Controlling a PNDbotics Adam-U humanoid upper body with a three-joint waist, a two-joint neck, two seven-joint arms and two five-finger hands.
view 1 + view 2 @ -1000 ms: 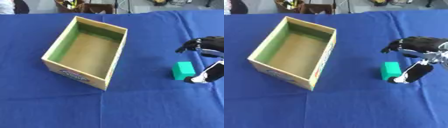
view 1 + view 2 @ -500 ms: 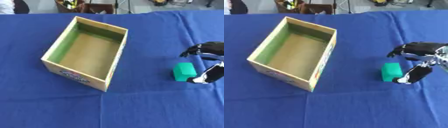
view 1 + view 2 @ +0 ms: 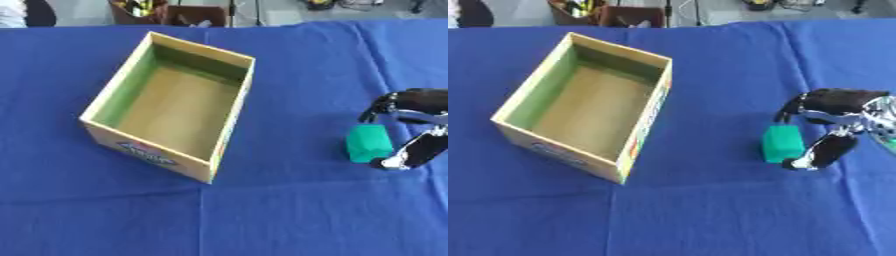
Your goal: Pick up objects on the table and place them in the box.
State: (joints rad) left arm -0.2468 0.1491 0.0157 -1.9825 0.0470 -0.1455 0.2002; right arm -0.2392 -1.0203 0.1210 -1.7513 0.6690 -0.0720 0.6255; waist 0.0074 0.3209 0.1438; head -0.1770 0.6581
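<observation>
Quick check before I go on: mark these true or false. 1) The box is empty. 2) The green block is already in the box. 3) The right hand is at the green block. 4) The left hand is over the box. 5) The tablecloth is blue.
1) True: the box shows only its bare floor.
2) False: the green block lies on the cloth, to the right of the box.
3) True: the right hand curves round the block's right side, fingers above and thumb below.
4) False: no left hand shows in either view.
5) True: the tablecloth is blue.
</observation>
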